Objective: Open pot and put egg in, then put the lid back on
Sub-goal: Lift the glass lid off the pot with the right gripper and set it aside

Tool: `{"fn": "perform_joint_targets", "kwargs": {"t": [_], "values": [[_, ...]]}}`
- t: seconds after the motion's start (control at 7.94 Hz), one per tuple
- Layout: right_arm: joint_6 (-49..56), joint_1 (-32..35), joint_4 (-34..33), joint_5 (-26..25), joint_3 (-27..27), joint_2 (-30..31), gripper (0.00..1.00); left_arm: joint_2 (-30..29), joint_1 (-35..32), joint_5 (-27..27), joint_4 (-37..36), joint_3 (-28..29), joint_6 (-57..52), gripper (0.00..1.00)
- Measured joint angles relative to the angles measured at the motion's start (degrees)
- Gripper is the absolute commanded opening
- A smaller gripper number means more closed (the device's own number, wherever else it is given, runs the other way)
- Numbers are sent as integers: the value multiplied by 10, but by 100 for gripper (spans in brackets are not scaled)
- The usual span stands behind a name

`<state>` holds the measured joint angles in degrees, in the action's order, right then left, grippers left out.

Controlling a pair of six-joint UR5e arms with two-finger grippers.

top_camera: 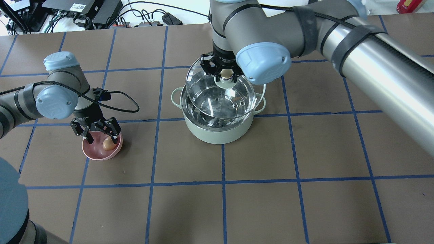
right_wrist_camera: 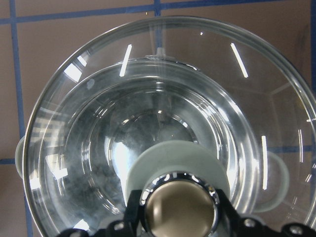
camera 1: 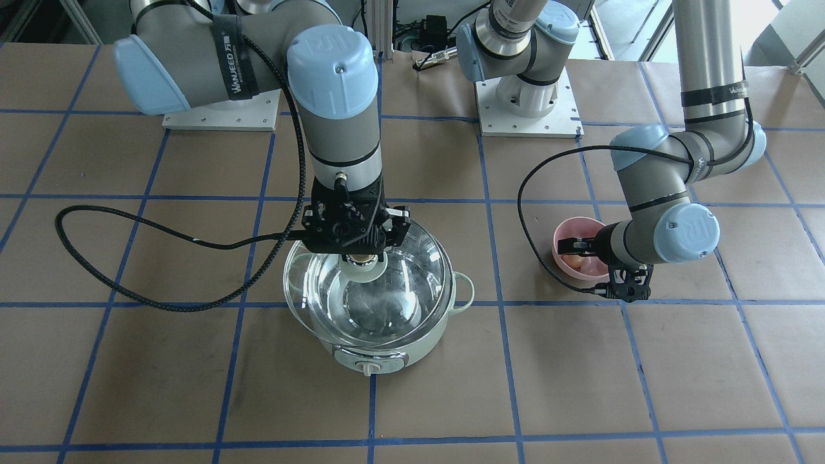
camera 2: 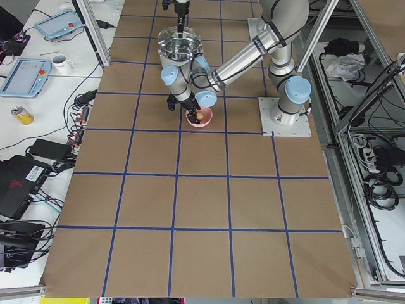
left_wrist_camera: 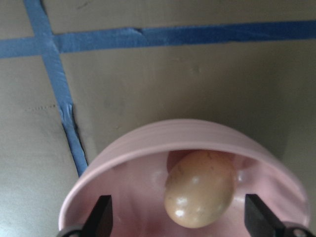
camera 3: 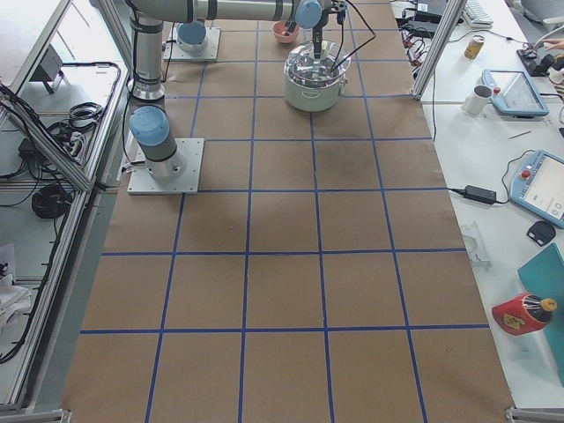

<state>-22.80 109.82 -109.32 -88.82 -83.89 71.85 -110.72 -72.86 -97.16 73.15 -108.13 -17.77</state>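
Note:
The mint-green pot (top_camera: 217, 134) stands mid-table, its dial (camera 1: 368, 367) facing away from the robot. My right gripper (top_camera: 225, 73) is shut on the beige knob (right_wrist_camera: 178, 207) of the glass lid (top_camera: 210, 98) and holds the lid slightly above the pot's rim, shifted a little off centre. The tan egg (top_camera: 108, 144) lies in a pink bowl (top_camera: 98, 154). My left gripper (top_camera: 100, 135) is open and lowered into the bowl. In the left wrist view its fingertips (left_wrist_camera: 102, 217) stand on either side of the egg (left_wrist_camera: 200, 190), not touching it.
The table is brown paper with a grid of blue tape lines (top_camera: 222, 181). The left arm's black cable (top_camera: 125, 101) loops over the table between bowl and pot. The arms' base plates (camera 1: 528, 109) are at the robot's side of the table.

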Motion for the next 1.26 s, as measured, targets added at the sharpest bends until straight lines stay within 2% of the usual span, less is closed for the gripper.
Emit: {"fn": "perform_joint_targets", "kwargs": {"t": [0.13, 0.38, 0.5, 0.63, 0.76, 1.26], "values": [[26, -21, 19, -1, 0, 22, 0, -2, 0, 0, -3, -1, 0, 92], [105, -83, 77, -6, 0, 71, 0, -9, 0, 5, -7, -1, -1, 83], [149, -118, 108, -12, 0, 93, 0, -14, 0, 8, -13, 0, -1, 65], [183, -149, 130, -15, -1, 106, 0, -16, 0, 8, -16, 0, -2, 38], [210, -172, 148, -19, -1, 114, 0, -17, 0, 8, -18, 0, -4, 24], [270, -194, 174, -42, -3, 123, 0, -11, 0, 4, -15, 1, -4, 24]]}}
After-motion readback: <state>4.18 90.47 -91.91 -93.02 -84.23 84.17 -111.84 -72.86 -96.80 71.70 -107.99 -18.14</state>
